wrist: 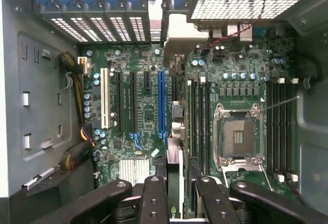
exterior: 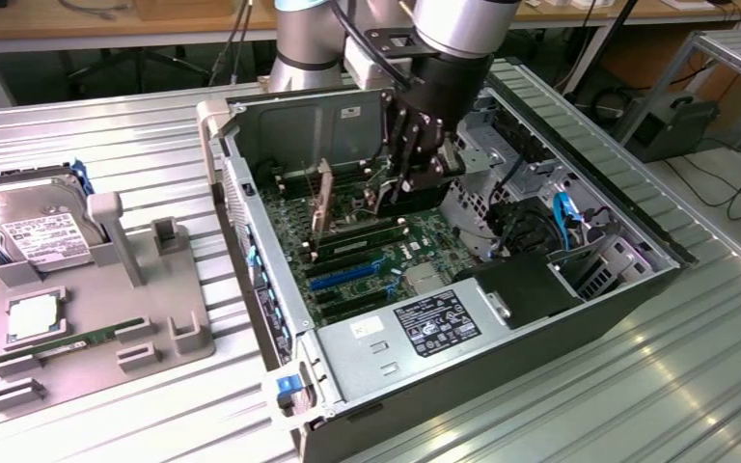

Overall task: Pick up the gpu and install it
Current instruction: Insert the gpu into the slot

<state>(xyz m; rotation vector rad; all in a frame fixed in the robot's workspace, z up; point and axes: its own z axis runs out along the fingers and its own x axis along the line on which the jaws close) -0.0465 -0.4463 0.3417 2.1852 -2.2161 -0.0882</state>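
GPU [exterior: 324, 196] first: it's standing on edge inside the open PC case [exterior: 628, 253], tan bracket end toward the rear wall, lower edge still above the motherboard [exterior: 358, 265] slots, and the gripper [exterior: 412, 178] has its jaws clamped on the card's top edge.

Going across the exterior view from its left: on the ribbed tabletop [exterior: 113, 125] we've got a grey parts holder [exterior: 113, 289] with the silver hard drive [exterior: 36, 227] propped in it and a green memory stick [exterior: 68, 344] lying lower down. Then the case, with the card and gripper about mid-board, and the power supply [exterior: 438, 320] at the near end.

From the wrist view we're looking straight down the card's [wrist: 174, 178] thin edge between the fingers [wrist: 154, 198], with the blue slot [wrist: 162, 103] just beside that line.

Our take on doing this well: keep the card dead vertical, line its edge connector up along the slot's full length, make sure the bracket drops into the rear opening, and press evenly. It's not seated yet.
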